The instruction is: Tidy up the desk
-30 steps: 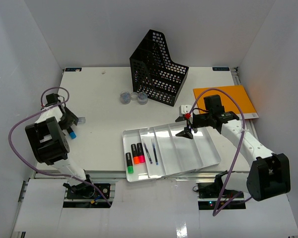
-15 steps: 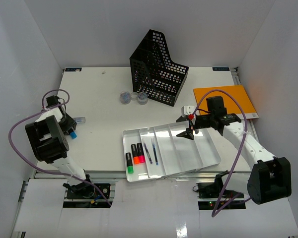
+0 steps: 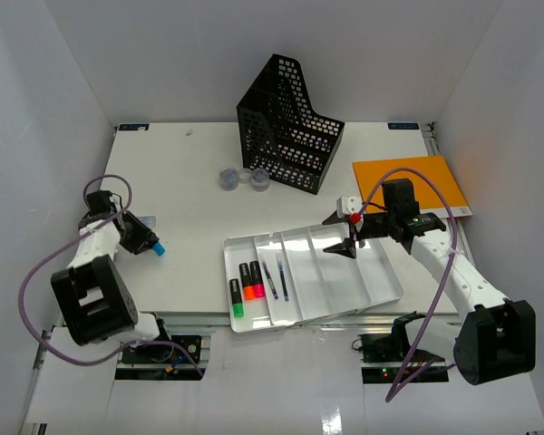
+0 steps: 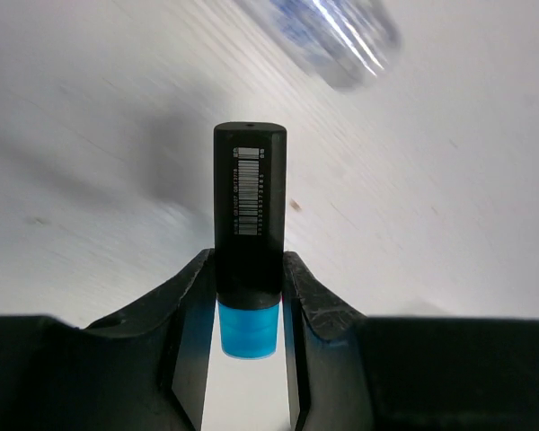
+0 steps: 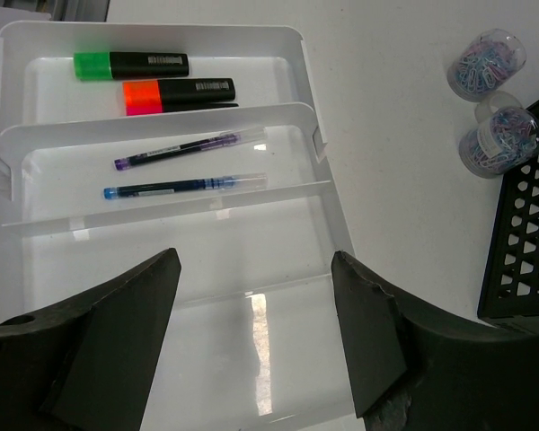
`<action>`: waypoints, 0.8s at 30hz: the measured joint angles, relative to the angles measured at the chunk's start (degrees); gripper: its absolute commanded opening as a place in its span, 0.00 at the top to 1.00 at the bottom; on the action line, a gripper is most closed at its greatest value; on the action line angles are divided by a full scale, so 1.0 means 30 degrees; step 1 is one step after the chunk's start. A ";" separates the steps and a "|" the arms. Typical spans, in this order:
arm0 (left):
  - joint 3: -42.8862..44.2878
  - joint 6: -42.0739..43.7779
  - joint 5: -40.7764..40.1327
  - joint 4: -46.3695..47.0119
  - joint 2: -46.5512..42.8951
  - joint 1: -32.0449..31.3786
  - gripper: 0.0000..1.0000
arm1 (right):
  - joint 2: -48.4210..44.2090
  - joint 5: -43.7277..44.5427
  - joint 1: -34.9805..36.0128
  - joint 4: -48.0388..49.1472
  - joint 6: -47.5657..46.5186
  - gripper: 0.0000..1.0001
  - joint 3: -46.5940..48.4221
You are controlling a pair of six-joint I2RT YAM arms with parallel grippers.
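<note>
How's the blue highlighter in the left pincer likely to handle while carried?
The blue highlighter looks like a stiff, light plastic barrel, so it likely won't flex. The left pincer clamps it near the cap end, most of the body overhanging, so a bump may pivot it. The glossy shell could slip.

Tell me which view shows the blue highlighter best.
Left wrist: the blue highlighter fills the centre, pinched between the fingers, barcode visible. Top view shows only its blue tip. Right wrist doesn't show it.

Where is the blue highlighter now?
In the top view, the blue highlighter is held in the left gripper fingers on the left side of the desk, left of the white tray.
</note>
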 measured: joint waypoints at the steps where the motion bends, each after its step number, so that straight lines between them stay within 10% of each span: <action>1: -0.0372 -0.0210 0.0561 0.0005 -0.0949 -0.0216 0.91 | -0.0092 -0.0022 -0.0005 0.0011 0.0000 0.25 -0.0005; 12: -0.4000 -0.2653 0.5670 0.0394 -0.8775 -0.6531 0.91 | -0.0342 -0.0201 -0.0013 0.0017 -0.0033 0.25 -0.0448; 24: -0.5164 -0.5771 0.4565 0.0494 -0.9063 -1.4491 0.89 | -0.0276 0.0045 -0.0013 0.0126 -0.0079 0.24 -0.0761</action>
